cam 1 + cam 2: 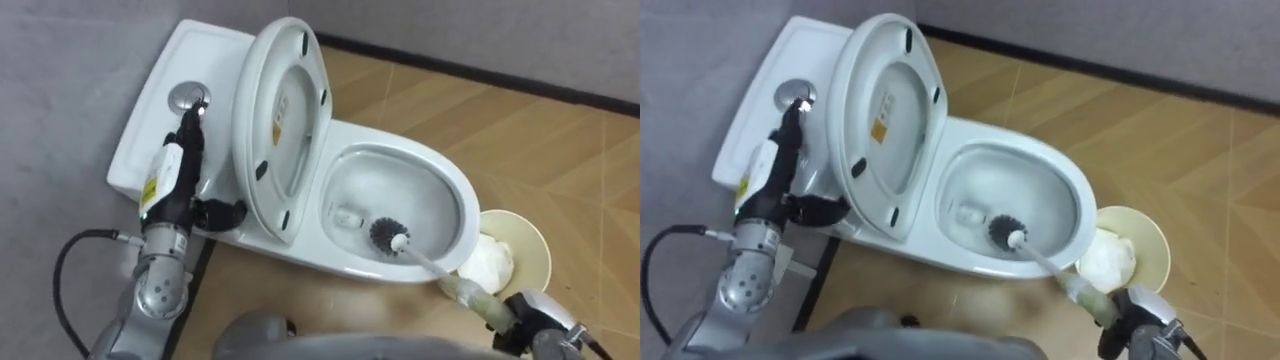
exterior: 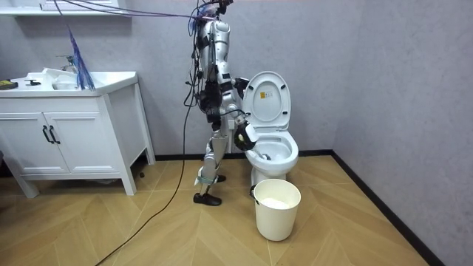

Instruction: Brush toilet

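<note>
Inside the toilet bowl (image 1: 400,165), the toilet brush (image 1: 385,235) head sits against the near wall. The right hand (image 1: 535,318) is closed round its handle. The left hand (image 1: 185,140) has straight fingers touching the flush button (image 1: 188,97) on the tank (image 1: 200,50). Lid (image 1: 285,120) up, its sticker (image 1: 880,128) unreadable. Bucket (image 1: 530,235) just beside the bowl rim, with open floor beyond.

Wood floor (image 2: 355,229) carries toilet (image 2: 275,154), white bucket (image 2: 277,212) just in front, vanity cab. (image 2: 74,140) nearby.

Eye views: head-mounted, near, looking steeply down onto toilet (image 1: 345,140). Room view: standing well off, level; shares toilet, bucket (image 2: 277,209).
</note>
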Controlling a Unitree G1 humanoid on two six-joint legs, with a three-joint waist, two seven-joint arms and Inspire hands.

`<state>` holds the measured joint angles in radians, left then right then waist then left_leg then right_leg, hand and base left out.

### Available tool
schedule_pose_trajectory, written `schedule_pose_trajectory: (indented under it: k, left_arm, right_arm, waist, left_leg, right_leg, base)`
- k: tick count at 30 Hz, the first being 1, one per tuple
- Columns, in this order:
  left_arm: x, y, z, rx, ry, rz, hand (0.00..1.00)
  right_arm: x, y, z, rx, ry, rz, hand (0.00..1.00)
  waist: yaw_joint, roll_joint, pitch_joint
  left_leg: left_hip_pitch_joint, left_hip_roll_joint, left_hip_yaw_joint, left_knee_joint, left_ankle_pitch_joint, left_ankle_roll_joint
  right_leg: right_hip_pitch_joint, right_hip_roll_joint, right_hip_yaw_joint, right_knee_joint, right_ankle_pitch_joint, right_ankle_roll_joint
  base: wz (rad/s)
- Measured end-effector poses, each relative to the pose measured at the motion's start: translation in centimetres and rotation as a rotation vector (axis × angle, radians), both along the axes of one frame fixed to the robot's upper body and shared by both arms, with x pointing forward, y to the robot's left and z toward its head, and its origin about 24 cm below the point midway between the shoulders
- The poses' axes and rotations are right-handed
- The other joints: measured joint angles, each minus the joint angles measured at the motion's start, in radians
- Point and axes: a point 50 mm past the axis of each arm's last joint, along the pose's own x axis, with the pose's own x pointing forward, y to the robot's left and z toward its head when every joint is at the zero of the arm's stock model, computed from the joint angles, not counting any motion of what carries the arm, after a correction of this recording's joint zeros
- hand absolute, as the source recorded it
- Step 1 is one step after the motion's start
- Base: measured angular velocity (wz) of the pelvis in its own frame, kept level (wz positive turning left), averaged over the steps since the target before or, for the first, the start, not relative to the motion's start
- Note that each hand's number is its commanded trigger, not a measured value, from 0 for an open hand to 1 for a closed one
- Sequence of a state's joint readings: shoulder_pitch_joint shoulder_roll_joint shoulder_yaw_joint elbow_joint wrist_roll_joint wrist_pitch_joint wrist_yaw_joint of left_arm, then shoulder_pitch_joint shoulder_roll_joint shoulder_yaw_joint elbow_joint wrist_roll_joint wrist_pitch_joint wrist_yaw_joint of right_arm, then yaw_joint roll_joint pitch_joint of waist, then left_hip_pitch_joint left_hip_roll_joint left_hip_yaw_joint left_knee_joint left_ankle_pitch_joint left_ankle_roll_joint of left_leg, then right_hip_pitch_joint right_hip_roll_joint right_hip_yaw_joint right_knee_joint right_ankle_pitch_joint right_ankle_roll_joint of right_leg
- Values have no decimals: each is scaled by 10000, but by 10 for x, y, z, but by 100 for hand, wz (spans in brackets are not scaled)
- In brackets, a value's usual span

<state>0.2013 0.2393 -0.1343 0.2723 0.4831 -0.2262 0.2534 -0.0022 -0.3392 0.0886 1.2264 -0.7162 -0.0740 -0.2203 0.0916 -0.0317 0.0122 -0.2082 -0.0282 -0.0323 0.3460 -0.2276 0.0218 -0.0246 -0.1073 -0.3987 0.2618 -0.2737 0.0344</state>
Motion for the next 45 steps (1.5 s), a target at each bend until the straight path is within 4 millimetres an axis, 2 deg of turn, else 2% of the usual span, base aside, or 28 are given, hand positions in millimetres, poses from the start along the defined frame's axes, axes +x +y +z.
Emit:
schedule_pose_trajectory:
  k: [2, 6, 7, 10, 17, 19, 24, 28, 30, 32, 34, 37, 38, 40, 41, 45]
  left_arm:
    - [7, -2, 1, 49, -157, -300, 0]
    - [24, -10, 4, 44, -526, -755, 0]
    - [26, -10, 5, 53, -626, -794, 0]
    - [37, -13, 12, -2, -1034, -1017, 0]
    - [60, -28, 33, -54, -2214, -1445, 0]
    - [63, -30, 37, -50, -2419, -1489, 0]
    - [67, -28, 43, -15, -3025, -1089, 0]
    - [67, -25, 45, 124, -3333, -871, 0]
    - [67, -22, 46, 266, -3443, -814, 0]
    - [67, -22, 47, 262, -3585, -701, 0]
    - [66, -24, 47, 249, -3702, -644, 0]
    - [65, -24, 46, 319, -3768, -619, 0]
    - [64, -26, 45, 317, -3780, -628, 0]
    - [62, -27, 43, 308, -3753, -636, 0]
    - [60, -27, 41, 298, -3710, -623, 0]
    - [57, -27, 39, 331, -3823, -345, 0]
  right_arm:
    - [20, -9, 10, -477, -545, 185, 100]
    - [65, -23, 36, -1465, -1979, 748, 100]
    - [71, -23, 39, -1520, -2167, 789, 100]
    - [98, -25, 55, -1947, -2889, 1256, 100]
    - [139, -9, 78, -2799, -3678, 3142, 100]
    - [142, -7, 80, -2987, -3706, 3298, 100]
    - [153, -3, 91, -3342, -4162, 3669, 100]
    - [156, 0, 94, -3607, -4211, 4074, 100]
    - [154, 4, 92, -3889, -4039, 4569, 100]
    - [154, 4, 91, -4071, -3866, 4741, 100]
    - [154, 4, 91, -4290, -3740, 4894, 100]
    - [152, 3, 90, -4546, -3535, 5018, 100]
    - [151, 2, 89, -4634, -3443, 5018, 100]
    - [152, 3, 90, -4883, -3397, 5167, 100]
    - [151, 4, 89, -4940, -3371, 5156, 100]
    - [145, 9, 83, -4979, -3305, 5239, 100]
  waist:
    - [67, 42, 51]
    - [307, 271, 67]
    - [337, 273, 71]
    - [750, 244, 167]
    - [1184, 380, 255]
    - [1292, 410, 275]
    - [1310, 456, 317]
    - [1324, 529, 322]
    - [1355, 621, 304]
    - [1375, 716, 251]
    - [1366, 792, 246]
    - [1366, 904, 245]
    - [1365, 923, 279]
    - [1364, 1051, 266]
    - [1364, 1046, 290]
    - [1319, 1063, 291]
  left_leg:
    - [-323, -16, 1, -1, 119, 20]
    - [-1140, -37, 40, 14, 385, 46]
    - [-1259, -32, 38, 20, 424, 42]
    - [-1676, -32, 183, 17, 582, 46]
    - [-3291, -28, 404, 707, 691, 137]
    - [-3594, -20, 537, 866, 712, 172]
    - [-4313, -7, 864, 1206, 707, 271]
    - [-4722, 62, 1015, 1375, 686, 311]
    - [-4883, 140, 1040, 1381, 701, 304]
    - [-5005, 169, 1039, 1380, 721, 282]
    - [-5070, 186, 1035, 1384, 751, 258]
    - [-5078, 171, 1035, 1314, 776, 228]
    - [-5090, 171, 1033, 1291, 781, 222]
    - [-5108, 173, 1033, 1295, 781, 221]
    - [-5111, 174, 1042, 1301, 782, 222]
    - [-5124, 172, 1093, 1288, 782, 222]
  right_leg:
    - [-421, -52, 67, 193, 4, -8]
    - [-1359, -166, -20, 627, 30, -54]
    - [-1506, -181, -20, 721, 31, -55]
    - [-2272, -306, 274, 1293, 1, -107]
    - [-4079, -633, 391, 2317, -61, -230]
    - [-4402, -675, 444, 2496, -54, -253]
    - [-5423, -816, 798, 3126, -27, -327]
    - [-5907, -757, 948, 3222, 13, -395]
    - [-6051, -729, 947, 3129, 82, -458]
    - [-6175, -674, 957, 3131, 94, -476]
    - [-6234, -657, 934, 3106, 101, -494]
    - [-6211, -615, 903, 3057, 94, -506]
    - [-6210, -610, 868, 3051, 95, -507]
    - [-6208, -575, 860, 3019, 95, -507]
    - [-6194, -569, 867, 2993, 94, -506]
    - [-6191, -516, 916, 2901, 94, -506]
  base:
    - [2]
    - [5]
    - [0]
    - [-14]
    - [-7]
    - [-11]
    - [-21]
    - [-15]
    - [-13]
    - [-3]
    - [4]
    - [8]
    - [6]
    - [2]
    - [0]
    - [-2]
